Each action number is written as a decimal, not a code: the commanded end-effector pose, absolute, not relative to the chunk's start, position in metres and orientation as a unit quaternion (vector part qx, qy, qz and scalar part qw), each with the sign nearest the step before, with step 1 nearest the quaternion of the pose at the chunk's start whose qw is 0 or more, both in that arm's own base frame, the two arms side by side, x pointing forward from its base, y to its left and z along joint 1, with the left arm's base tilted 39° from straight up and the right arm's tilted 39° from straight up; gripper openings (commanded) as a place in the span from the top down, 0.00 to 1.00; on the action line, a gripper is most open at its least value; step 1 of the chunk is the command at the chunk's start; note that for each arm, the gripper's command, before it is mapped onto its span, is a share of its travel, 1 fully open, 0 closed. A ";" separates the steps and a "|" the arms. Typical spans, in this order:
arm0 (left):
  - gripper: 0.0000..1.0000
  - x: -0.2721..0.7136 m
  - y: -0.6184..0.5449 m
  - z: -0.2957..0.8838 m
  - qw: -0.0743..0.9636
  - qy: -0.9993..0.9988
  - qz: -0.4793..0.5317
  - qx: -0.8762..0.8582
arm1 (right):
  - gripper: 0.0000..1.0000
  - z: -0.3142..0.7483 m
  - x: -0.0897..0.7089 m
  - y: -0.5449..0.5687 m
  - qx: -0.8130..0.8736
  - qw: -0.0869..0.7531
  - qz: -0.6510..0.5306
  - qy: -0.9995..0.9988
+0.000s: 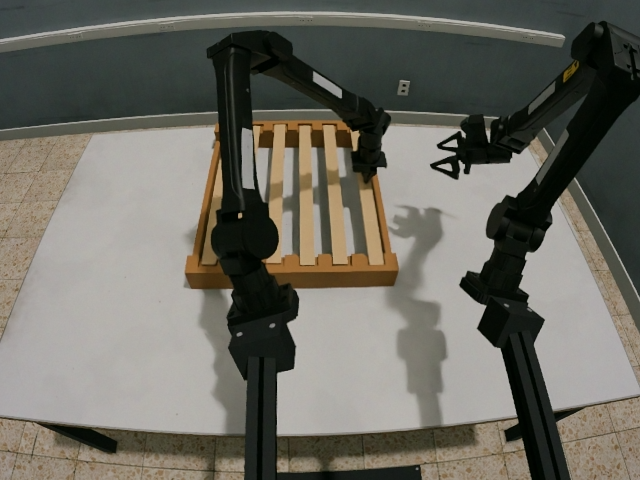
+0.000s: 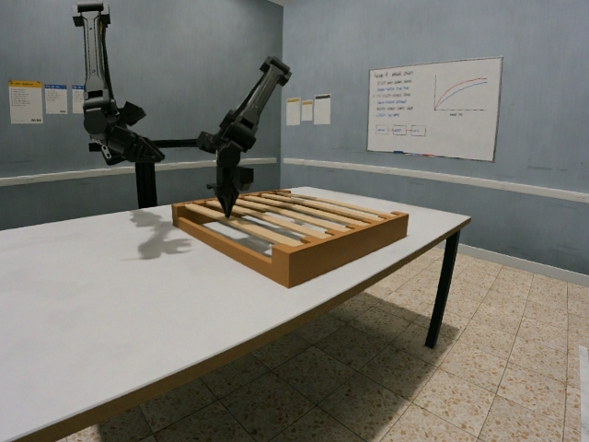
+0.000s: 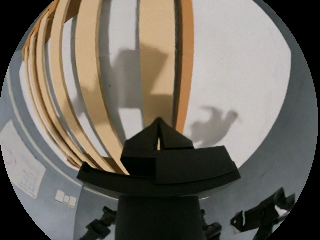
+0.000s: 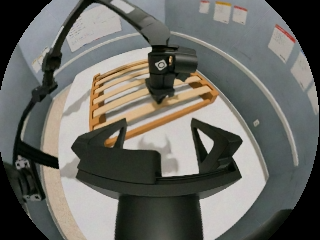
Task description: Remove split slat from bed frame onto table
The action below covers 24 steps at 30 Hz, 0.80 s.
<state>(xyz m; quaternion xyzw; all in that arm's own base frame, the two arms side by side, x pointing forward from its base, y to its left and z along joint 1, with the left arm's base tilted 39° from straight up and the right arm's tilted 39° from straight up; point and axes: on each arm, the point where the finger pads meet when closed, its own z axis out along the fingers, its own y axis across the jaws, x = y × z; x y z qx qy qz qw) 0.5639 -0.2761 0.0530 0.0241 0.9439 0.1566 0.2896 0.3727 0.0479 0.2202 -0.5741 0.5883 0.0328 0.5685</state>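
The brown bed frame (image 1: 310,279) (image 2: 349,251) (image 3: 187,50) (image 4: 145,128) holds pale slats running between its two notched rails; the left arm hides part of the leftmost ones in the top view. None shows a crack. My left gripper (image 1: 367,180) (image 2: 227,216) (image 3: 158,121) (image 4: 159,103) is shut and empty, pointing straight down with its tips at the top of the outermost slat (image 1: 373,232) (image 2: 266,234) (image 3: 157,30); I cannot tell if they touch. My right gripper (image 1: 434,156) (image 4: 158,121) is open and empty, in the air beyond the frame's right side.
The white table (image 1: 129,335) (image 2: 119,323) extends on both sides of the frame and in front of it. The frame stands near the table's back edge. The left arm reaches over the frame, and the right arm is raised over the table's right part.
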 end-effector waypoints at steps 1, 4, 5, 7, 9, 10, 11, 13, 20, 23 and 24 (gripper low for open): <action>1.00 0.589 -0.272 0.047 0.298 0.942 0.154 0.019 | 0.00 0.237 0.379 0.048 -0.582 0.576 0.020 0.574; 1.00 0.595 -0.269 0.039 0.298 0.942 0.155 0.019 | 0.00 0.229 0.376 0.049 -0.581 0.574 0.024 0.577; 1.00 0.595 -0.269 0.039 0.298 0.942 0.155 0.019 | 0.00 0.229 0.376 0.049 -0.581 0.574 0.024 0.577; 1.00 0.597 -0.268 0.036 0.298 0.942 0.155 0.019 | 0.00 0.229 0.376 0.049 -0.581 0.574 0.024 0.577; 1.00 0.600 -0.266 0.032 0.298 0.942 0.155 0.019 | 0.00 0.229 0.376 0.049 -0.581 0.574 0.024 0.577; 1.00 0.601 -0.265 0.031 0.298 0.942 0.155 0.019 | 0.00 0.229 0.376 0.049 -0.581 0.574 0.024 0.577; 1.00 0.601 -0.265 0.030 0.298 0.942 0.155 0.019 | 0.00 0.229 0.376 0.049 -0.581 0.574 0.024 0.577; 1.00 0.602 -0.265 0.030 0.298 0.942 0.155 0.019 | 0.00 0.229 0.376 0.049 -0.581 0.574 0.024 0.577; 1.00 0.583 -0.271 0.036 0.296 0.942 0.154 0.023 | 0.00 0.229 0.376 0.049 -0.581 0.574 0.024 0.577; 1.00 0.576 -0.269 0.033 0.291 0.943 0.157 0.022 | 0.00 0.229 0.376 0.049 -0.581 0.574 0.024 0.577; 1.00 0.571 -0.266 0.030 0.287 0.944 0.160 0.024 | 0.00 0.229 0.376 0.049 -0.581 0.574 0.024 0.577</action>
